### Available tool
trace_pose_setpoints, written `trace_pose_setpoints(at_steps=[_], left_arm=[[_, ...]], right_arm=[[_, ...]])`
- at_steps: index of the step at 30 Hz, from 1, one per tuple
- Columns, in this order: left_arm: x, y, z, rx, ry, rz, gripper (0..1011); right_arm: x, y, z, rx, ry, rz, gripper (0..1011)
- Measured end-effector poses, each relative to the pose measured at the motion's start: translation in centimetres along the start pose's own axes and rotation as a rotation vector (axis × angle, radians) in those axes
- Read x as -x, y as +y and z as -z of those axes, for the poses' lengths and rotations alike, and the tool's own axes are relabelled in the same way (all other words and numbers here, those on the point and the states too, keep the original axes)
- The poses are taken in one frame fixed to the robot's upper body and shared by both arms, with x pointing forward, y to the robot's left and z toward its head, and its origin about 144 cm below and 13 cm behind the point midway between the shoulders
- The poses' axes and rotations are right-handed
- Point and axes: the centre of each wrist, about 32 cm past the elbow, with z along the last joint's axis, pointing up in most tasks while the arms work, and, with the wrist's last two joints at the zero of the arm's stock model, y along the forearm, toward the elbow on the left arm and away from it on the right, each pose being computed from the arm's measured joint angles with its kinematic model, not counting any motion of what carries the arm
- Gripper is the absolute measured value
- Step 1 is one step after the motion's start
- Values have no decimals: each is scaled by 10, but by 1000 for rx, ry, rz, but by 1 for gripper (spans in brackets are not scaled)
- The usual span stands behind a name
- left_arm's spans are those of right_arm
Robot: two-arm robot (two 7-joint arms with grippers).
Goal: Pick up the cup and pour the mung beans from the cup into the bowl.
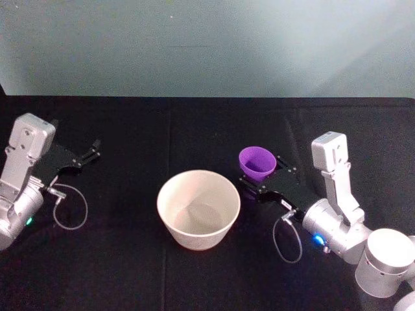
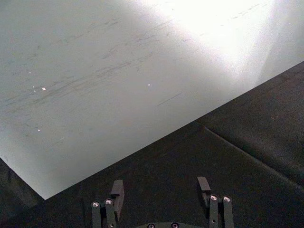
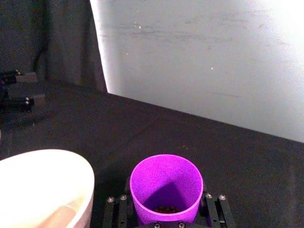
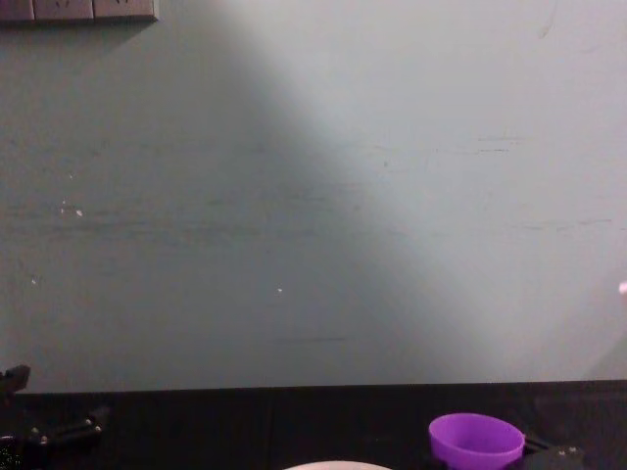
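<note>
The purple cup stands upright just right of the pale bowl on the black table. My right gripper is shut on the cup, with one finger against each side of its wall. In the right wrist view the cup sits between the fingers, and dark mung beans lie at its bottom. The bowl's rim curves in beside it. The chest view catches the cup low on the right. My left gripper rests open at the far left, holding nothing.
A black cloth covers the table up to a pale wall behind. The left gripper hovers over bare cloth near the wall. Cable loops hang from both wrists.
</note>
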Motion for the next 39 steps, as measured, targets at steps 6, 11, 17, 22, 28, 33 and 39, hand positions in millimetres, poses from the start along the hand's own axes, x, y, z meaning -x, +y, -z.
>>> trace_pose_setpoints(at_steps=[6, 11, 17, 22, 28, 33, 39], left_arm=[[0, 0, 0, 0, 0, 0, 1000], [0, 0, 0, 0, 0, 0, 1000], [0, 0, 0, 0, 0, 0, 1000], [0, 0, 0, 0, 0, 0, 1000], [0, 0, 0, 0, 0, 0, 1000], [0, 0, 0, 0, 0, 0, 1000], [0, 0, 0, 0, 0, 0, 1000]], right_arm=[[0, -4, -8, -20, -10, -1, 734], [0, -9, -23, -47, -21, -5, 735], [-1, -14, -37, -55, -30, -9, 734], [-2, -19, -49, -59, -39, -9, 735], [-3, -22, -57, -68, -45, -9, 734], [-4, -24, -61, -74, -47, -6, 734], [-4, -24, -62, -75, -45, -4, 734]])
